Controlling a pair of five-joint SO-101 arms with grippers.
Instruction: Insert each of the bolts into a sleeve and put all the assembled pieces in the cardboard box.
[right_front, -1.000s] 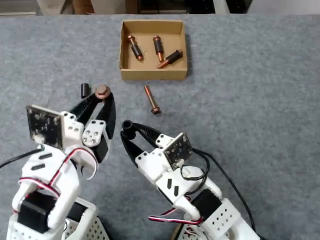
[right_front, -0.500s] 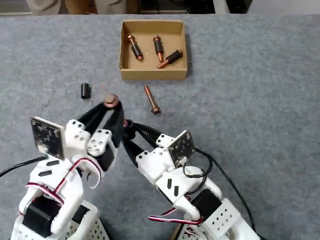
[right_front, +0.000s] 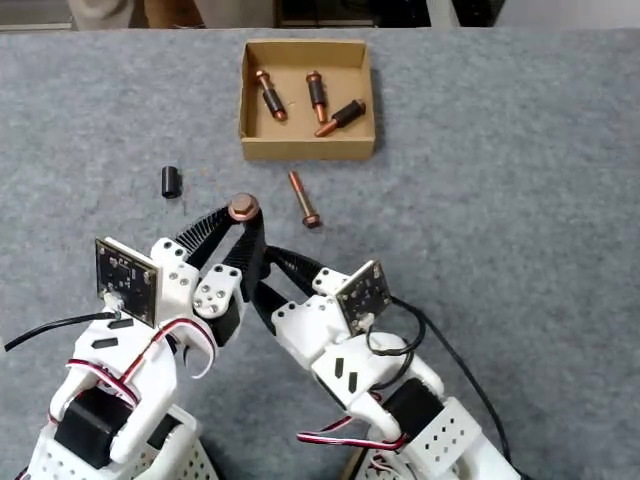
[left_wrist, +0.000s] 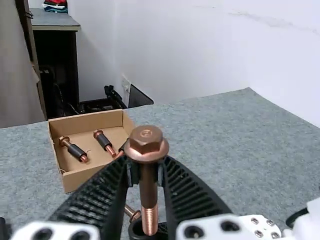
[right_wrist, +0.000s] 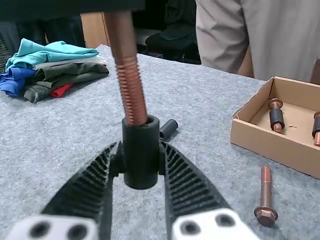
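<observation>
Your left gripper clamps a copper bolt just under its hex head, long axis vertical, threads down. Your right gripper pinches a black sleeve upright beneath it, and the bolt's tip sits in the sleeve's mouth. Beyond them a loose bolt lies flat, head toward the arms. A loose sleeve stands apart. The cardboard box holds three assembled pieces.

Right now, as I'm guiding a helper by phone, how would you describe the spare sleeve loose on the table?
Start at the cardboard box, then come toward the arms on the left arm's side, beyond the loose bolt. The spare sleeve is a short black tube, alone on the grey table. Unlike the boxed sleeves and the one in the right gripper, no bolt enters it.
</observation>
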